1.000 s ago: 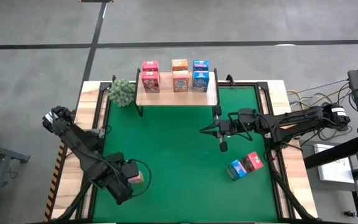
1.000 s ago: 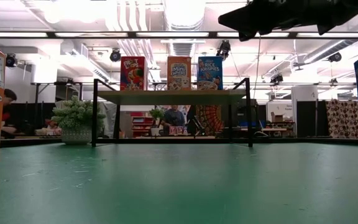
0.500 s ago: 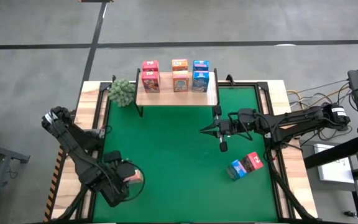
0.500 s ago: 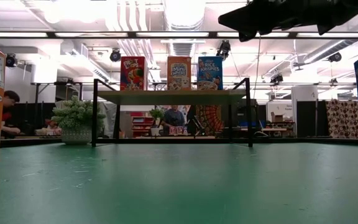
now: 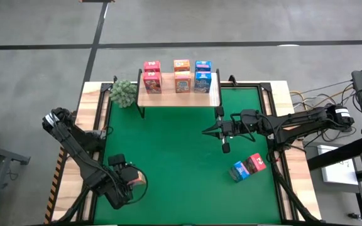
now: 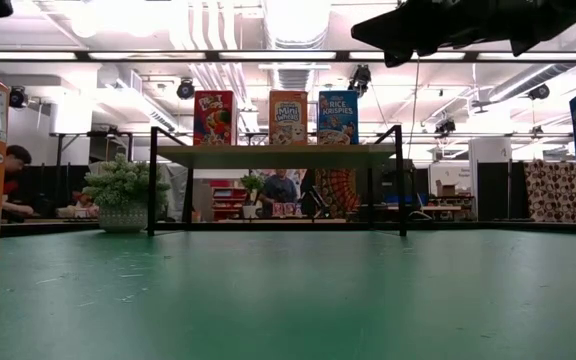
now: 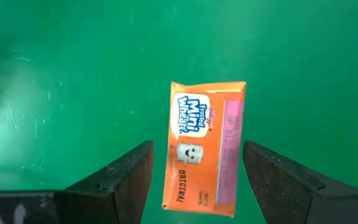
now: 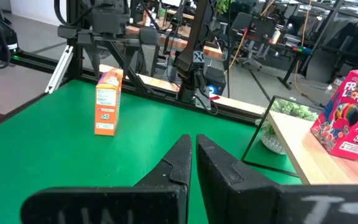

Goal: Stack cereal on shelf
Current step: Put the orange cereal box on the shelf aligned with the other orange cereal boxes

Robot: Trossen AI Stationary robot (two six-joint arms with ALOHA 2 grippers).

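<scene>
Your left claw (image 7: 194, 180) hangs directly above an upright orange box (image 7: 205, 149) at the near left of the green mat (image 5: 175, 150), fingers spread wide to either side of it and gripping nothing. Your right claw (image 8: 193, 163) waits over the mat near the shelf's right end, fingers pressed together and empty.

The shelf (image 5: 178, 95) carries six boxes in the overhead view: a red pair (image 5: 152, 76), an orange pair (image 5: 181, 75) and a blue pair (image 5: 202, 75). Off the shelf you have the orange box plus a blue box (image 5: 239, 171) and a red box (image 5: 256, 163) touching each other at the near right. By my count, six are placed and three remain.
</scene>
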